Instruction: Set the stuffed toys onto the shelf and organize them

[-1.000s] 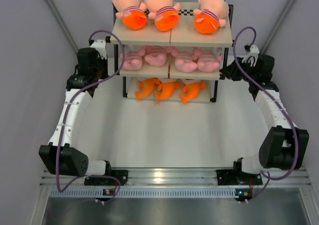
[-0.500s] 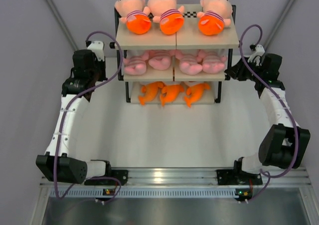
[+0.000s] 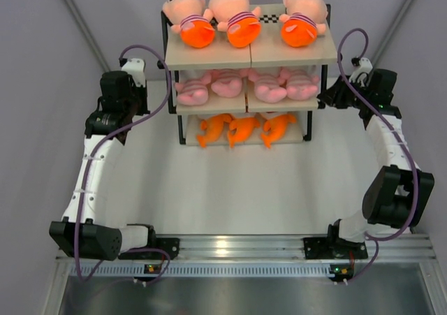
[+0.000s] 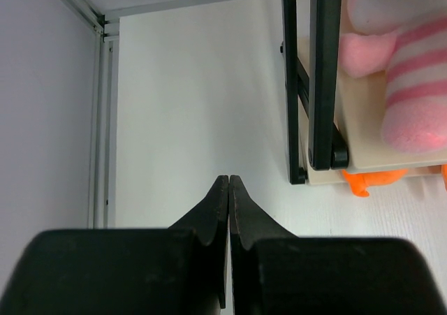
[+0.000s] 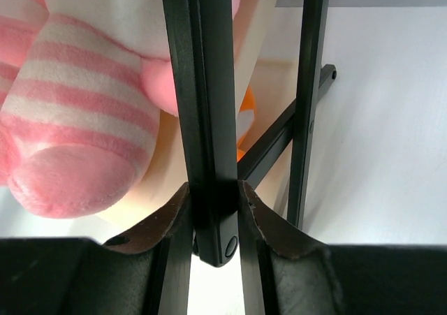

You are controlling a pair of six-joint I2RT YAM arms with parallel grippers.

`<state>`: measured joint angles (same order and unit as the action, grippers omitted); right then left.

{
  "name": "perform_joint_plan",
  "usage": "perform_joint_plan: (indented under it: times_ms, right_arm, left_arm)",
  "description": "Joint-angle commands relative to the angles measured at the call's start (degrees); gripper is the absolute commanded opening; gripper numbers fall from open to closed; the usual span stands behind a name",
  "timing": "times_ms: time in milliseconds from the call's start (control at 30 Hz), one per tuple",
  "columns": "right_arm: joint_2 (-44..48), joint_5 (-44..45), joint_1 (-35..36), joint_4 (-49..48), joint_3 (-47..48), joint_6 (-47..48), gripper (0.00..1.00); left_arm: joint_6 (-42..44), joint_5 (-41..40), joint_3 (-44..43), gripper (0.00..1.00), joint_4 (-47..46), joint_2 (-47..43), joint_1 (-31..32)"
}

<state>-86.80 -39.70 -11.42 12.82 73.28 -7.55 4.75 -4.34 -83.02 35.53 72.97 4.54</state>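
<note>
From above, the shelf (image 3: 209,56) stands at the middle of the table's (image 3: 230,189) far edge. Three peach-headed dolls (image 3: 234,16) lie in a row on its top board. Four pink striped animals (image 3: 269,88) lie on the middle board, and three orange sharks (image 3: 244,128) on the bottom one. The left arm (image 3: 87,175) runs up the table's left side, with its wrist just beside the shelf's left end. The right arm (image 3: 391,144) runs up the right side to the shelf's right end.

In the left wrist view, the left fingers (image 4: 215,207) are pressed together tip to tip with nothing between them. They hang over bare table, near but apart from the shelf's black left post. A pink animal lies on the board beyond that post, with a bit of orange shark below it.

In the right wrist view, the right fingers (image 5: 164,224) clamp a black post of the shelf from both sides, both pads touching it. A pink animal lies on the board just left of it.
</note>
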Motion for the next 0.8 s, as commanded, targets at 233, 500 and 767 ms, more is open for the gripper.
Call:
perform_joint_plan:
  times_ms: [233, 500, 767]
  right_arm:
    - [10.6, 9.4, -1.6, 2.2, -4.6, -2.5, 0.85]
    - [21.0, 30.0, -1.8, 7.3, -7.1, -5.8, 0.94]
    - [22.7, 43.5, -2.5, 7.7, -12.0, -9.2, 0.99]
  left_arm:
    - [3.0, -1.5, 3.5, 0.14, 0.7, -2.7, -0.1]
    - [4.3, -2.6, 8.3, 0.25, 0.9, -5.0, -0.1]
    - [5.1, -4.9, 14.3, 0.33, 0.7, -6.7, -0.1]
